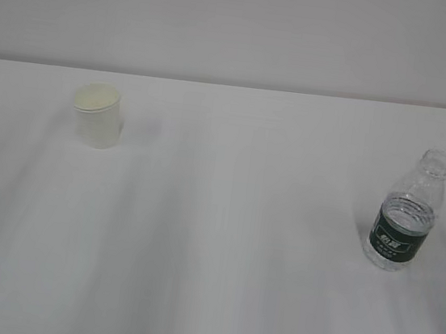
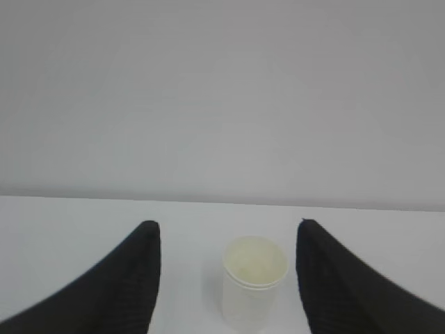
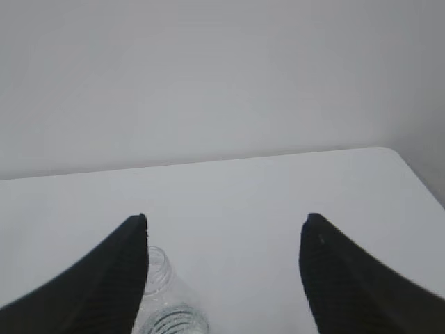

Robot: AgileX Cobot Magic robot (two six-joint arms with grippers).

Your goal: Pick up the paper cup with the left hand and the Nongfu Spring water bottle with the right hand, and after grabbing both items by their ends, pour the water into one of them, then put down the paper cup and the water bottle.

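Standing upright paper cup (image 2: 254, 287) ahead of wide left hand (image 2: 228, 236) jaws, right hand (image 3: 226, 229) wide, not touching bottle (image 3: 161, 306)

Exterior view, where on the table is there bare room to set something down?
The widest free patch lies between the paper cup at back left and the Nongfu Spring water bottle at right, running to the table's near edge. Nothing is crowded; only the strip right of the bottle is narrow.
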